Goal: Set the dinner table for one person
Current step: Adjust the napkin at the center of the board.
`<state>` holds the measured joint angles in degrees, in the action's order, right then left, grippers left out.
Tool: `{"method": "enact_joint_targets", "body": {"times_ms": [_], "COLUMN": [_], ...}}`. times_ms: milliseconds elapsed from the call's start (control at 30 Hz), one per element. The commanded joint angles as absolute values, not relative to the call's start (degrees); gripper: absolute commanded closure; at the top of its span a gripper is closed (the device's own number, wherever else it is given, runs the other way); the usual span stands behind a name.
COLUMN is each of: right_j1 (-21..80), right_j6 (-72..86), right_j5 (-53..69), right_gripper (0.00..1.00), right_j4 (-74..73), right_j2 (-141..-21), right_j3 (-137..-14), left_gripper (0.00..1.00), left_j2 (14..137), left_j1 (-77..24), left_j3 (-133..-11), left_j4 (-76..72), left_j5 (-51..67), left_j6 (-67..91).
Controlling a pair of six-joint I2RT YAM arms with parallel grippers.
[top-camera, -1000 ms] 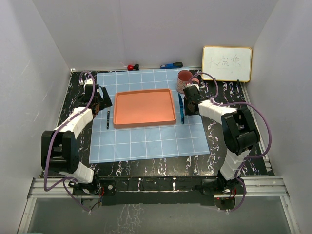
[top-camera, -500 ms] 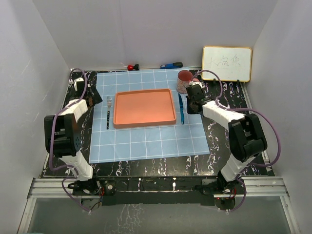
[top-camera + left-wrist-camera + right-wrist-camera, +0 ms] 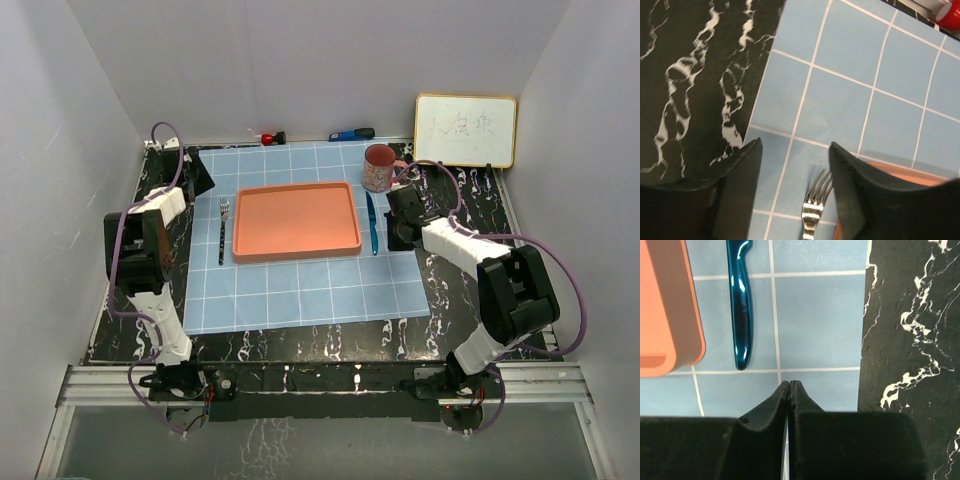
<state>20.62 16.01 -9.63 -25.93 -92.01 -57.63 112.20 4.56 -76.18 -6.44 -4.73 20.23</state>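
Seen from above, a large rectangular black tabletop with white marble-like veins (image 3: 470, 310) fills the middle of the frame, with its metal rail along the bottom edge. A light-blue cloth with a white grid (image 3: 300, 290) covers most of it, so the marble shows only as a border at the left, right and near sides. An orange rectangular tray (image 3: 296, 220) lies on the cloth's upper half. Just left of the tray lies a silver fork with a dark handle (image 3: 222, 230). Just right of it lies a glossy blue utensil (image 3: 372, 222), whose working end cannot be made out. A pink mug (image 3: 379, 167) stands at the tray's upper right, its pattern too small to read. A yellow-framed whiteboard (image 3: 466, 130) leans at the upper right, its faint marks illegible.

The left gripper (image 3: 795, 145) hovers over the cloth's left edge, jaws apart with nothing between them. Its wrist view cuts the fork off just below the tines. The right gripper (image 3: 790, 383) hangs over the cloth to the right of the blue utensil, jaws pressed together on nothing. The utensil runs out of the top of that view.
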Motion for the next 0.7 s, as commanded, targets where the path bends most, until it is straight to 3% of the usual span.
{"method": "enact_joint_targets", "body": {"times_ms": [0,100,667], "right_j1": [20.7,20.7,20.8], "right_j6": [16.7,16.6,18.3], "right_j5": [-7.1,-6.9,-4.6], "right_gripper": [1.00,1.00,1.00], "right_j4": [-25.5,-26.2,-27.0], "right_j2": [-87.7,-86.7,-85.2], "right_j3": [-56.2,-55.3,-52.7], "left_gripper": [0.68,1.00,1.00], "left_j2": [114.5,116.4,132.3], "left_j1": [4.7,4.7,3.7], "left_j3": [-81.3,-83.6,-99.3], "left_j4": [-9.5,-9.7,-10.2], "left_j5": [-1.5,-1.5,0.8], "left_j6": [21.2,21.4,21.6]}}
